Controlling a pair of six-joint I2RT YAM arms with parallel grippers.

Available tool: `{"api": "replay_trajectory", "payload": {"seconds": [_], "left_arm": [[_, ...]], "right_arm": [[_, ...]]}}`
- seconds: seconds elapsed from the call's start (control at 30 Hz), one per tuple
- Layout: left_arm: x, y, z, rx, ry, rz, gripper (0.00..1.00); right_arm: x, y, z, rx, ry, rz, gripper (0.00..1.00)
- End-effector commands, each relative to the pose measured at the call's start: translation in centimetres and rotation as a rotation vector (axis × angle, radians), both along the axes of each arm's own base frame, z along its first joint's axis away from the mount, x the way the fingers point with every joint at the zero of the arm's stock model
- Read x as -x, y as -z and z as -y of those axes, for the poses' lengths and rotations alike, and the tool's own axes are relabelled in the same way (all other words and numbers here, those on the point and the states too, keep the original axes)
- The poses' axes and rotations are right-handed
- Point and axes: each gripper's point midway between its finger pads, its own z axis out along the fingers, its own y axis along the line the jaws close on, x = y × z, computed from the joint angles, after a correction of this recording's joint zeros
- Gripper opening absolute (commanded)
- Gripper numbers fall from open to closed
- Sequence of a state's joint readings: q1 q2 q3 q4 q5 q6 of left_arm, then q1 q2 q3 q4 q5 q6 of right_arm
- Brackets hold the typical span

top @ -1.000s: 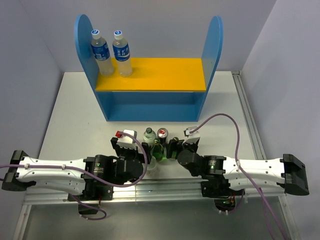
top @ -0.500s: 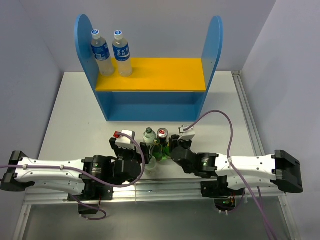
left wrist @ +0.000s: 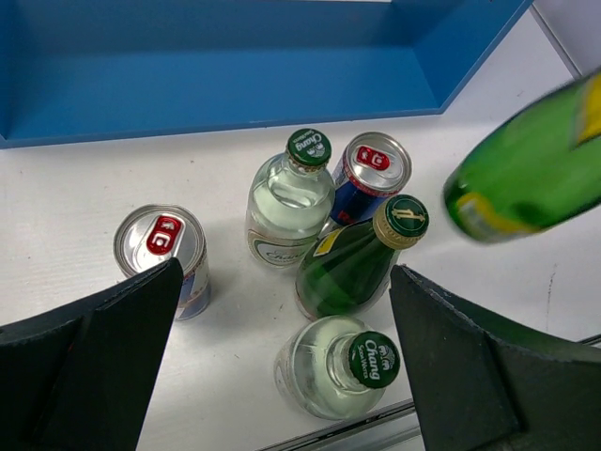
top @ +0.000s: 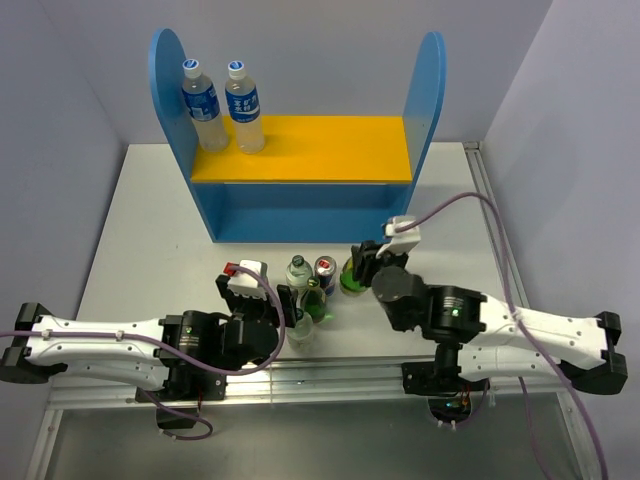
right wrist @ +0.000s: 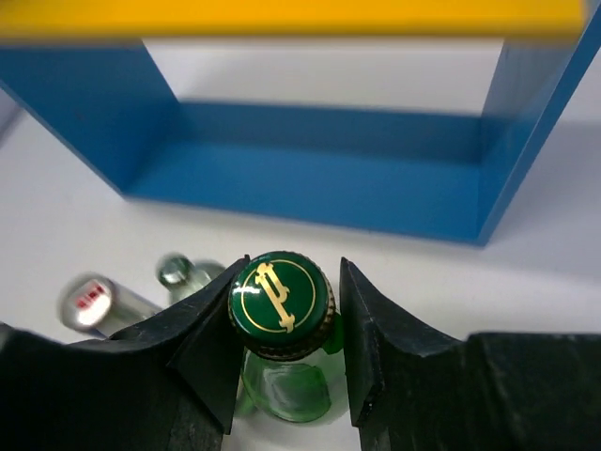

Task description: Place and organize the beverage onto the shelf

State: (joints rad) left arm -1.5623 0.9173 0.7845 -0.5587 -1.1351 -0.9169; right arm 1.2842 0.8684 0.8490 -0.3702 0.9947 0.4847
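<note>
Green bottle (right wrist: 282,293) gripped at neck by your right hand (right wrist: 285,324), held above bench (top: 150,220), 5 o'clock from shelf (top: 300,212). Your left hand (left wrist: 286,324) spread wide over cluster of bottles and cans (left wrist: 324,211).

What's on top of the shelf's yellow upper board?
Two clear plastic water bottles with blue labels stand upright at the left end of the yellow board. From above, it covers part of the lower tier.

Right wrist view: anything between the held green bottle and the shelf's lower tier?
No. Only bare table separates the green bottle, clamped in the right gripper, from the shelf; the right wrist view shows it.
</note>
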Motion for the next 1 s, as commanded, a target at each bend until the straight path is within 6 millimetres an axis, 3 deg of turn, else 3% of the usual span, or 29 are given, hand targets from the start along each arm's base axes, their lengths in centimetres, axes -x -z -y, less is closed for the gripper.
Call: {"api": "replay_trajectory", "payload": {"seconds": [0.0,0.03,0.1,0.13,0.2,0.23,0.27,0.3,0.43,0.47,0.53,0.57,0.67,0.7,0.77,0.97], "left_arm": [[-0.3,-1.6,0.0,0.038,-0.013,0.029,1.00],[-0.3,-1.6,-0.1,0.038,-0.014,0.030,0.99],[-0.3,-1.7,-0.1,0.039,-0.014,0.030,0.99],[-0.3,-1.7,-0.1,0.041,-0.014,0.030,0.99],[-0.3,-1.9,-0.2,0.049,-0.014,0.031,0.99],[-0.3,-2.1,-0.3,0.054,-0.014,0.033,0.99],[-0.3,-2.1,-0.4,0.054,-0.014,0.033,0.99],[-0.3,-2.2,-0.5,0.057,-0.014,0.033,0.99],[-0.3,-2.6,-0.9,0.077,-0.013,0.033,0.99],[-0.3,-2.7,-1.1,0.080,-0.014,0.033,0.99],[-0.3,-2.8,-1.4,0.090,-0.015,0.031,0.99],[-0.3,-2.8,-1.7,0.090,-0.018,0.030,0.99],[-0.3,-3.0,-2.1,0.108,-0.021,0.026,0.99],[-0.3,-2.9,-2.3,0.102,-0.020,0.025,0.99],[-0.2,-3.0,-2.6,0.115,-0.022,0.020,0.99],[-0.2,-3.0,-3.6,0.117,-0.031,0.013,0.99]], "right_arm": [[-0.8,-9.7,2.7,-0.115,0.091,0.156,0.00],[-0.8,-12.4,3.0,-0.158,0.095,0.185,0.00],[-1.2,-14.6,3.4,-0.104,0.110,0.221,0.00],[-1.2,-17.1,3.6,-0.152,0.117,0.253,0.00],[-1.7,-18.9,3.2,-0.098,0.104,0.295,0.00],[-2.1,-21.1,4.0,-0.137,0.120,0.324,0.00],[-2.5,-21.7,2.9,-0.123,0.092,0.337,0.00],[-2.8,-23.5,3.3,-0.132,0.098,0.361,0.00],[-6.0,-25.9,2.2,-0.072,0.115,0.399,0.00],[-7.1,-26.2,2.8,-0.059,0.146,0.405,0.00],[-8.8,-27.1,1.9,-0.052,0.136,0.416,0.00],[-10.0,-27.2,2.7,-0.041,0.168,0.416,0.00],[-12.9,-27.3,2.0,-0.030,0.172,0.408,0.00],[-14.1,-27.3,2.7,-0.017,0.205,0.406,0.00],[-15.9,-26.9,2.4,-0.007,0.215,0.400,0.00],[-20.5,-24.6,3.8,0.011,0.296,0.382,0.00]]}}
